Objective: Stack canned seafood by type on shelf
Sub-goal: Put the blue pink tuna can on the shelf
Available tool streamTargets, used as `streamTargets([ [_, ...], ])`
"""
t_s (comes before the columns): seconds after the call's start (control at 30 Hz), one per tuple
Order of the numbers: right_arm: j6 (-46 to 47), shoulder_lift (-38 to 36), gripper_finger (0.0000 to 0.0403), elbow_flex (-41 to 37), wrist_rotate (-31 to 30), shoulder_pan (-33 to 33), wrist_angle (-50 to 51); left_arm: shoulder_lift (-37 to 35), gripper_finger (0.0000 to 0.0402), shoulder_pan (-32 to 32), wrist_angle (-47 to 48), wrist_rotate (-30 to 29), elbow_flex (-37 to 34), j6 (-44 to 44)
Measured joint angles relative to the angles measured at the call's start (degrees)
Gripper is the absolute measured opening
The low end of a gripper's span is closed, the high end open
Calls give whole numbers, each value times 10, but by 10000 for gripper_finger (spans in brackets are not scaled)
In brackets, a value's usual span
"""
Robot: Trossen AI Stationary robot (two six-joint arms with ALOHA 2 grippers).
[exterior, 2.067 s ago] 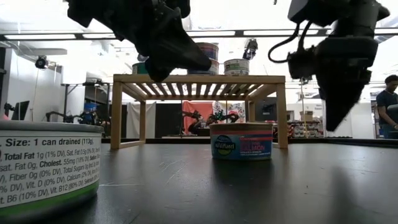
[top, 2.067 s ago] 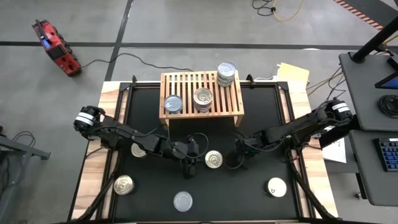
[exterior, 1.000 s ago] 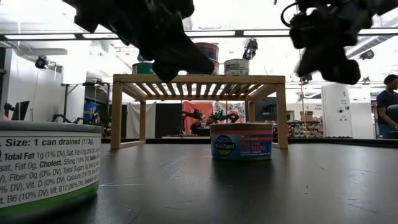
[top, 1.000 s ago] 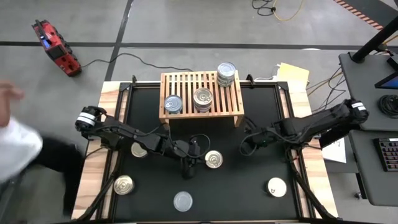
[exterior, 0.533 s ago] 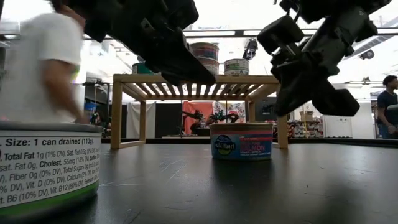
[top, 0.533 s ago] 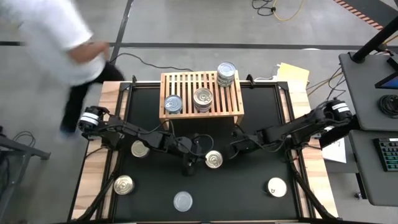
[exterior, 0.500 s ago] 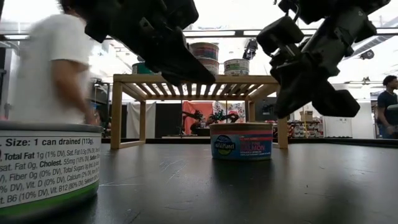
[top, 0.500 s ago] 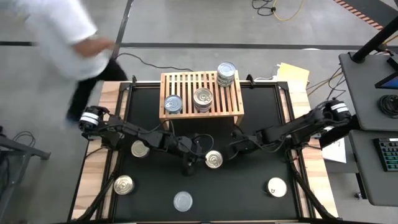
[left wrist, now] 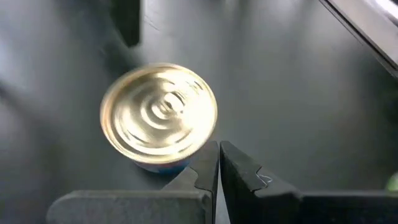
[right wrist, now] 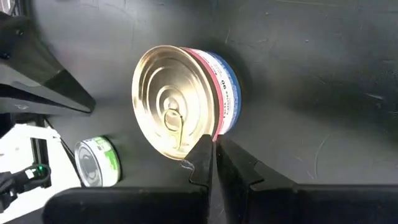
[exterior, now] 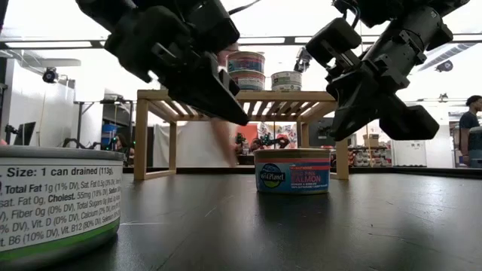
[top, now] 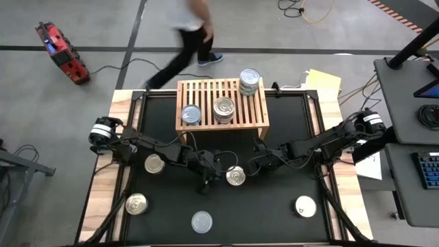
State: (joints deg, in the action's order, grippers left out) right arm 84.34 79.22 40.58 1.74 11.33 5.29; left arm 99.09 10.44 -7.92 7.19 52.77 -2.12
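I see the salmon can (top: 236, 176) on the worktop (top: 274, 213) at centre frame, below the shelf (top: 221, 103). Left pincer (top: 206, 184) and right pincer (top: 255, 165) flank it, both closed and empty. Rigid, probably slick-sided; I'd grip across its wall.

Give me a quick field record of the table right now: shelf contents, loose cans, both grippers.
shelf: wooden rack at the table's far edge
on shelf: three spots: blue-sided can, middle can, taller stack at the right corner
centre can: salmon can on the mat, between both grippers
other loose cans: four
left gripper: shut, empty, beside the salmon can
right gripper: shut, empty, beside the salmon can
person: walking past beyond the table
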Motion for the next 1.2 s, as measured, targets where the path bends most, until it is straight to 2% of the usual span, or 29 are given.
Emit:
streamTargets([
  [0.13,1,1,13,0,-1,3,1,17,0,5,-47,-14,0,13],
  [0.3,-2,1,13,0,-7,4,2,32,0,8,-63,-23,0,25],
  [0.5,5,2,24,0,-9,4,0,31,0,8,-78,-68,0,27],
  [0.6,6,4,57,0,-9,4,1,34,0,8,-91,-69,0,27],
  [0.93,-34,6,210,0,-42,4,0,49,0,9,-98,-97,0,29],
  [1.07,-51,6,242,0,-48,4,-1,67,0,10,-101,-97,0,51],
  [1.2,-69,12,255,0,-49,4,-6,68,0,10,-110,-96,0,70],
])
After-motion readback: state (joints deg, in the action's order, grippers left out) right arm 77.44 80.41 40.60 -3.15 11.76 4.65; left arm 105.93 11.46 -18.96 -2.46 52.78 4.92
